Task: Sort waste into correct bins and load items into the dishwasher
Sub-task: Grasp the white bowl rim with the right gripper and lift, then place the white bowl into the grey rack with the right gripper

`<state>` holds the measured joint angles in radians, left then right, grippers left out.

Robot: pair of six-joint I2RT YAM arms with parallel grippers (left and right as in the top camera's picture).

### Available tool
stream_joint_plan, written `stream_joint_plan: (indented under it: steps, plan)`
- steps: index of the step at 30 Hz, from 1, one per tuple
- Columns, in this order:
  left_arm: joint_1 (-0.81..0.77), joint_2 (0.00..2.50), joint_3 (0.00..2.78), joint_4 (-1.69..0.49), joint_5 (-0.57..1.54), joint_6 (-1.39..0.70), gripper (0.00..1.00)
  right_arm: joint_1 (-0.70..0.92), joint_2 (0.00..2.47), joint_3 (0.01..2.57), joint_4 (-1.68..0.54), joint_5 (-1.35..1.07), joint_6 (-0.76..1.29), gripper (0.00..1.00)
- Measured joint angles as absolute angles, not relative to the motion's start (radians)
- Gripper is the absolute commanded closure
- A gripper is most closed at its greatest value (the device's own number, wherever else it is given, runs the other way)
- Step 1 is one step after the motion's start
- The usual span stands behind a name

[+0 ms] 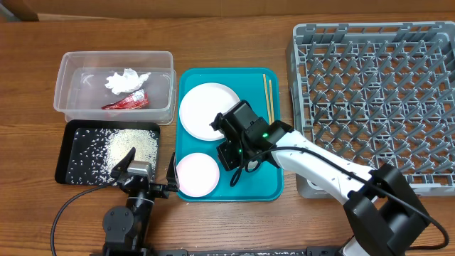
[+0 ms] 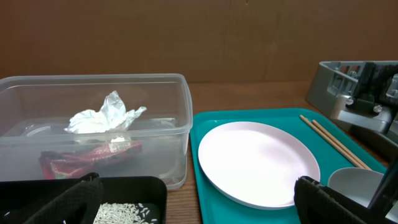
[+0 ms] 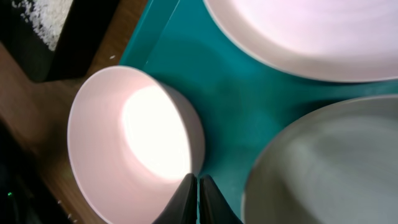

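Overhead first. The waste sorting looks finished to me: the tissue [image 1: 126, 80] and red wrapper [image 1: 126, 101] are in the clear tub [image 1: 71, 64], and the rice [image 1: 124, 146] is in the black tray [image 1: 67, 139]. So we're on the dish-loading part, and I can't see anything in the dish rack [image 1: 377, 92] on the right. The teal tray [image 1: 274, 181] holds the big plate [image 1: 206, 105], the chopsticks [image 1: 268, 98] and a small bowl [image 1: 197, 174] in its near-left corner. The right gripper [image 1: 229, 162] is just beside that bowl's right edge. The left gripper [image 1: 146, 174] sits by the black tray.

Left wrist view: its fingers are spread wide with nothing between them, and it's just looking out over the tub and plate.

Right wrist view: the fingers are pinched together just outside the small bowl's rim, with nothing between them. The bowl looks to be sitting on the teal tray, with a second dish [image 3: 323, 168] in shadow close on one side.

My guess for the next move is over to that neighbour, leaving the small bowl where it is.
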<state>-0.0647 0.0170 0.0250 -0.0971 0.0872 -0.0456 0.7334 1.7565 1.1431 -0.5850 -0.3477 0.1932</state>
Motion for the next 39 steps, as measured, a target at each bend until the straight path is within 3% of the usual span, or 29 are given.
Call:
stream_joint_plan:
  steps: [1,5,12,18,24,29,39]
  plan:
    - [-0.065,0.017,0.025,-0.097,0.087,-0.046,0.00,0.731,1.753,1.150,-0.601,-0.321,0.187,0.71]
    - [-0.065,0.017,0.025,-0.097,0.087,-0.046,0.00,0.708,1.711,1.163,-0.654,-0.134,0.177,0.43]
    - [-0.065,0.017,0.025,-0.097,0.087,-0.046,0.00,0.599,1.672,1.176,-0.718,0.100,0.160,0.40]
    - [-0.065,0.017,0.025,-0.097,0.087,-0.046,0.00,0.479,1.736,1.173,-0.720,-0.013,0.102,0.55]
    - [-0.065,0.017,0.025,-0.097,0.087,-0.046,0.00,0.508,1.806,1.157,-0.733,-0.109,0.084,0.72]
    - [-0.065,0.017,0.025,-0.097,0.087,-0.046,0.00,0.560,1.806,1.157,-0.731,-0.137,0.083,0.96]
    - [-0.065,0.017,0.025,-0.097,0.087,-0.046,0.00,0.562,1.715,1.230,-0.838,-0.012,0.182,0.96]
